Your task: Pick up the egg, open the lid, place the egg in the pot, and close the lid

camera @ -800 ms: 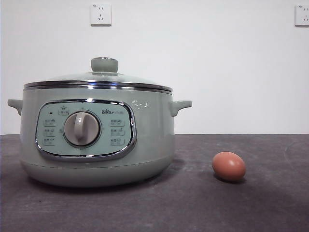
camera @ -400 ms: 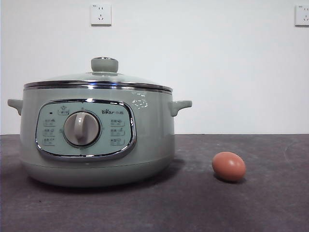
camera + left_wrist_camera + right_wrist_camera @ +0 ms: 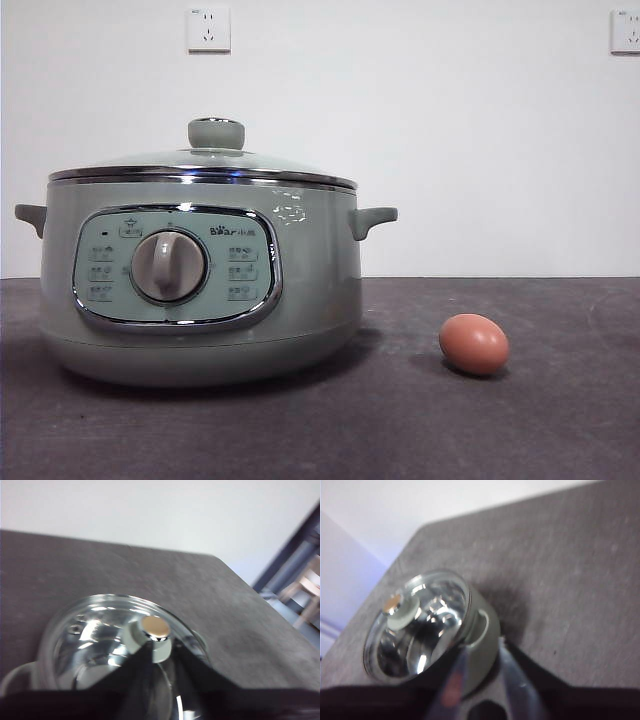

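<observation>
On the dark counter (image 3: 560,430) the egg (image 3: 474,344) lies on its side beside the closed pot (image 3: 200,290), out of both wrist views; left gripper (image 3: 159,655) jaws open toward the lid (image 3: 100,635) knob, right gripper (image 3: 480,670) open above the pot's handle.

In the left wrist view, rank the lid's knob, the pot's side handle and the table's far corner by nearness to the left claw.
1. Lid's knob, just beyond the tips of the left claw.
2. Pot's side handle, out to one side of the knob.
3. Table's far corner, well behind both.
</observation>
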